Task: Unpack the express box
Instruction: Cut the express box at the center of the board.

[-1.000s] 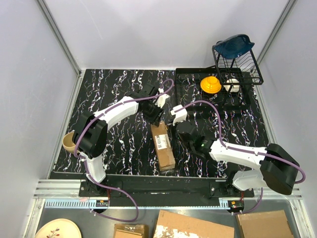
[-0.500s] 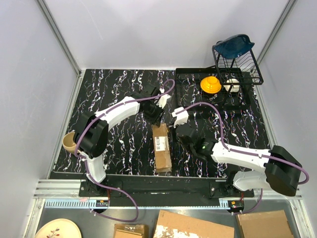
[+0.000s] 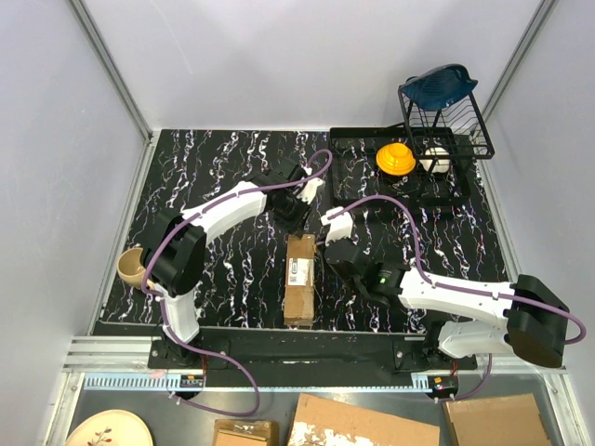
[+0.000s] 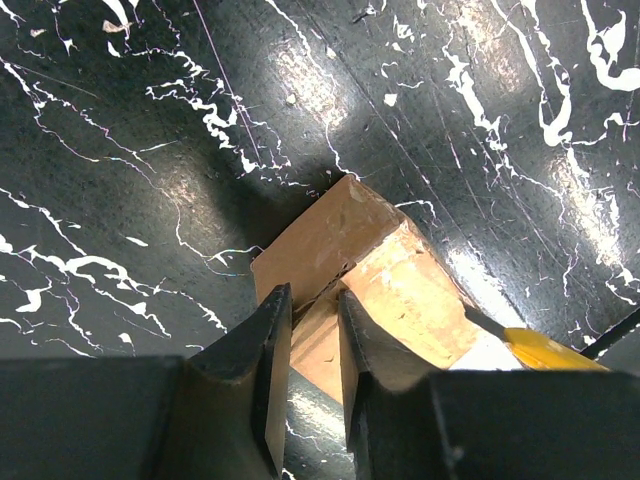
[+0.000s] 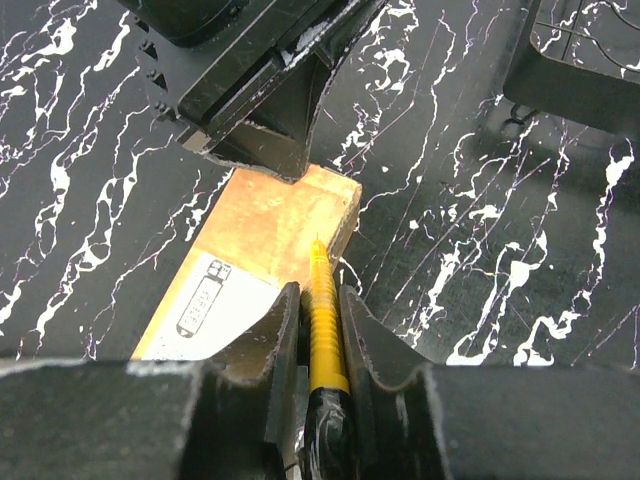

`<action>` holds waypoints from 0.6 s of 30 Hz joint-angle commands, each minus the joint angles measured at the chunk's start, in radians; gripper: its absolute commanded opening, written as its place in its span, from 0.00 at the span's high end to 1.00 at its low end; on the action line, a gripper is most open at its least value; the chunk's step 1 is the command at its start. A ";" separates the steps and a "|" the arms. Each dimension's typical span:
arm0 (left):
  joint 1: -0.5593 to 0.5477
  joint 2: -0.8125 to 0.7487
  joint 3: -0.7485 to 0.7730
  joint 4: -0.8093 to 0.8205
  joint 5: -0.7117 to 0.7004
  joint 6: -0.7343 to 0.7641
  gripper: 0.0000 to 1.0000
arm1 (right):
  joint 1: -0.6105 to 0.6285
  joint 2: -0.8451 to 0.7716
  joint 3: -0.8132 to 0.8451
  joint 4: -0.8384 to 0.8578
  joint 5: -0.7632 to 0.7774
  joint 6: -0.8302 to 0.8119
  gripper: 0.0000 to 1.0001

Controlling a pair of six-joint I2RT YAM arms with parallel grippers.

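Brown cardboard pieces (image 3: 363, 426) are lying along the bottom edge of the overhead view, in front of the table's near rail, and a pale plate (image 3: 107, 429) is sitting in the lower left corner. Beyond the rail, the black table (image 3: 214, 167) with white marbling is filling the middle of the frame.

The box (image 3: 299, 279), a small brown carton, is lying lengthwise at lower centre of the table, between the two arms, with its white label (image 3: 298, 270) facing up.

The right gripper (image 5: 318, 295) is reaching in from the lower right towards the box's far end. Its fingers are clamping a yellow knife (image 5: 325, 340), and the thin blade is pointing out over the top of the box near that end.

The left gripper (image 4: 312, 300) is coming down on the same far end from the upper left. Its fingers are standing only a narrow gap apart, with the box's end edge showing in the gap. Whether they are pinching the cardboard cannot be told.

A tan cup (image 3: 128, 267) is sitting at the table's left edge. At the upper right a black wire rack (image 3: 465, 121) is standing, with a yellow object (image 3: 396, 158) in its lower tier.
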 commanded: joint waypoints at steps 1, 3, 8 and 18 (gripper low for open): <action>0.005 0.109 -0.071 0.017 -0.250 0.029 1.00 | 0.054 0.008 0.036 -0.183 -0.075 0.049 1.00; 0.003 0.121 -0.074 0.018 -0.249 0.029 1.00 | 0.064 -0.001 0.050 -0.196 -0.075 0.057 1.00; 0.002 0.135 -0.085 0.024 -0.298 0.026 1.00 | 0.090 -0.018 0.075 -0.242 -0.061 0.078 1.00; 0.002 0.141 -0.083 0.023 -0.333 0.012 1.00 | 0.153 -0.023 0.109 -0.300 -0.030 0.132 1.00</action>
